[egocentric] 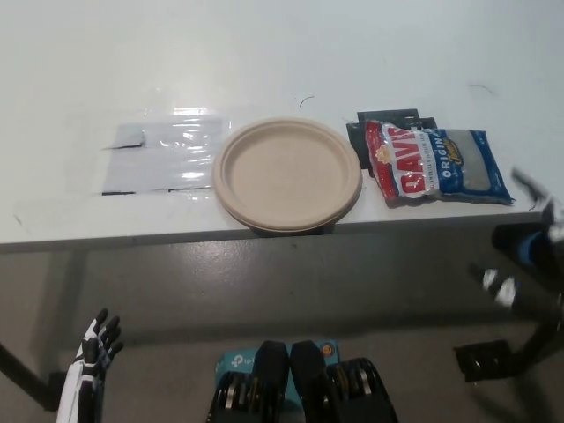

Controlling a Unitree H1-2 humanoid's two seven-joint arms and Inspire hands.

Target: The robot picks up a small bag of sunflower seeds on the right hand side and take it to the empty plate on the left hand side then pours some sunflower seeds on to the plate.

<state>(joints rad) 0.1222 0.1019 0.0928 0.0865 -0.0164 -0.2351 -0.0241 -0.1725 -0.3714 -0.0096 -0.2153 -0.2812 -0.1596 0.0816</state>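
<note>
One bag of sunflower seeds lies flat on the table just right of the plate. White left hand hangs low, fingers spread. Right hand is blurred; I cannot tell.

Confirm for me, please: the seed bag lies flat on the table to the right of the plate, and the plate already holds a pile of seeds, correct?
Not quite. In the head view the plate is empty, with no seeds on it. The rest holds: the seed bag lies flat on the table, to the plate's right.
</note>
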